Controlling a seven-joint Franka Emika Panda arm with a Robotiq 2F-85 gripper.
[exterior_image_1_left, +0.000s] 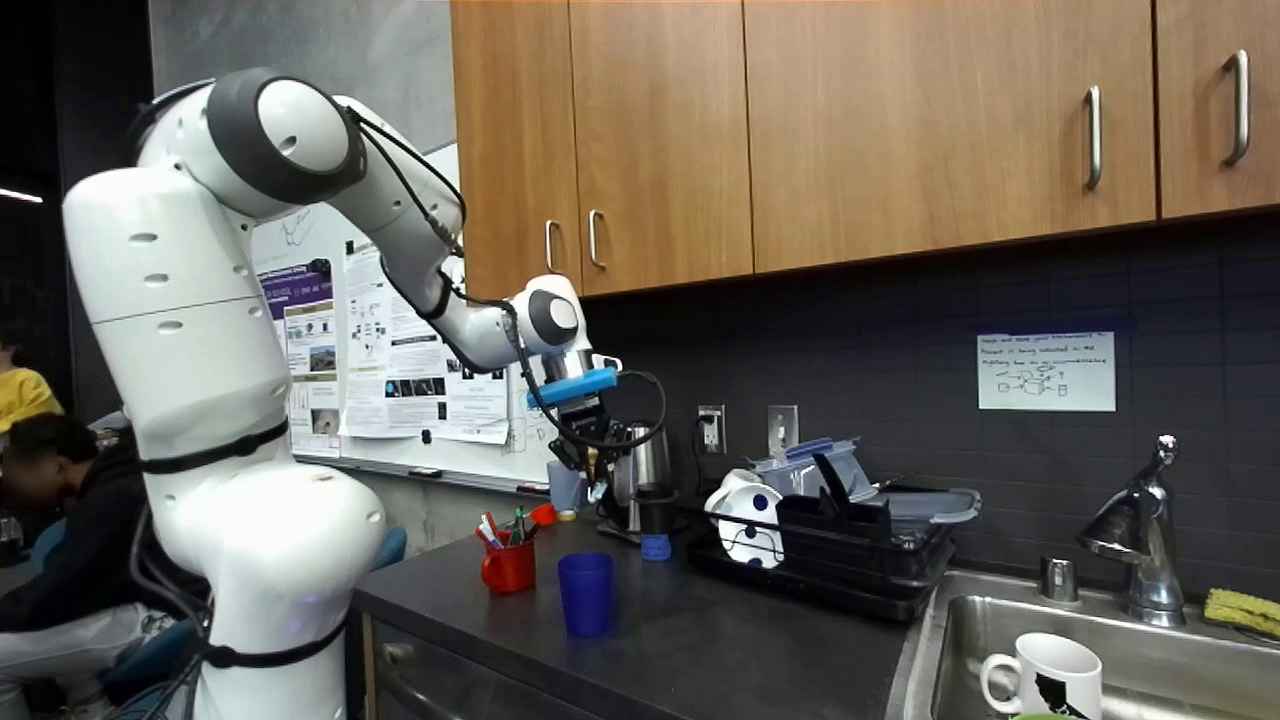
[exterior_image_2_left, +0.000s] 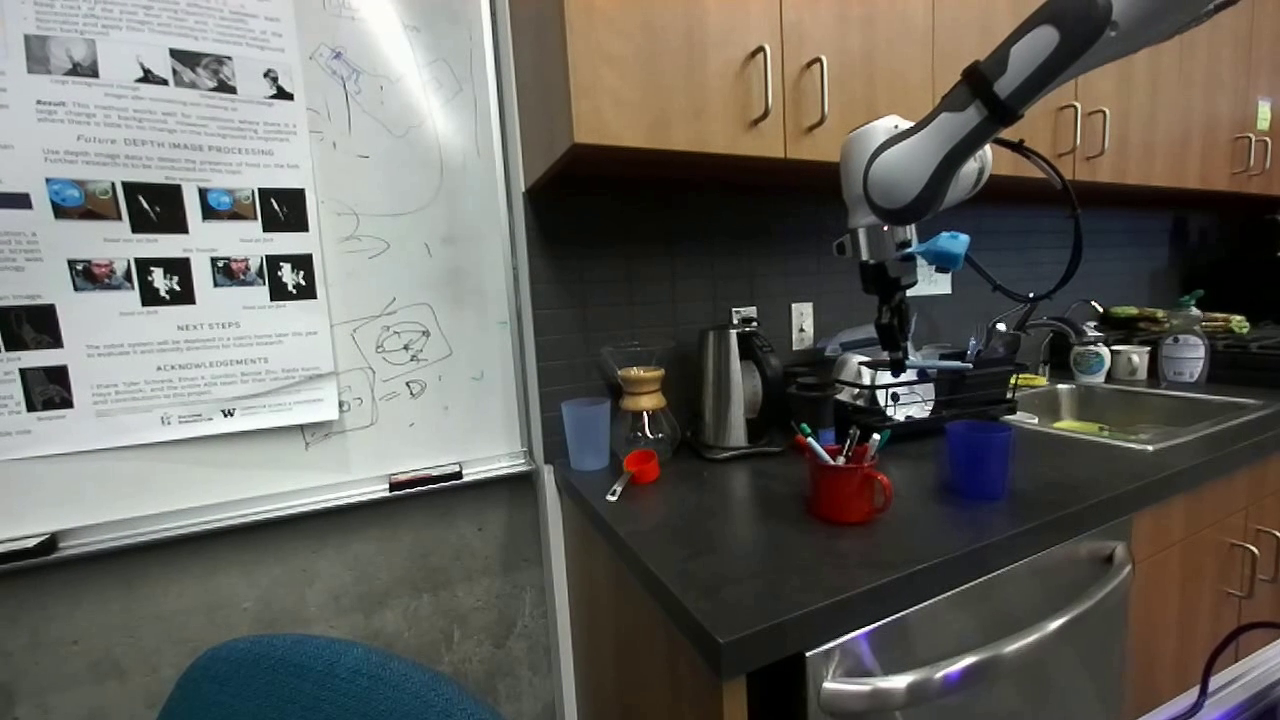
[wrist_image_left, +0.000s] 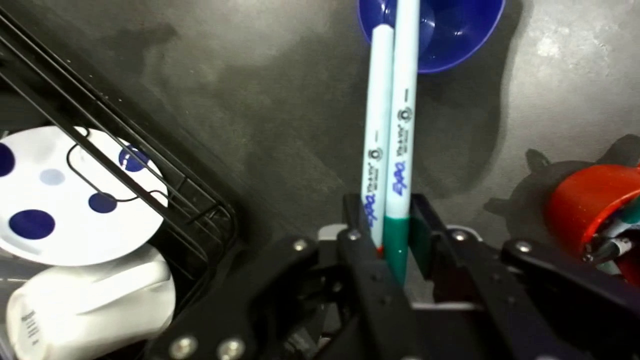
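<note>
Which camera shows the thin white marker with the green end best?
The wrist view: the marker is close, its lettering readable, though its far end is cut off. Both exterior views show only something small and pale at the black gripper, hard to identify.

"EXPO" is printed in blue on the green-ended marker (wrist_image_left: 401, 135) and the red-ended marker (wrist_image_left: 376, 137), followed by "VIS-A-VIS" in black. On the poster (exterior_image_2_left: 165, 225), "Result", "Future", "DEPTH IMAGE PROCESSING", "NEXT STEPS" and "ACKNOWLEDGEMENTS" can be read, with a "W" by the bottom edge. A "D" is written toward the lower right corner of the whiteboard (exterior_image_2_left: 440, 250). Handwriting on the note (exterior_image_1_left: 1046, 372) is barely legible.
</note>
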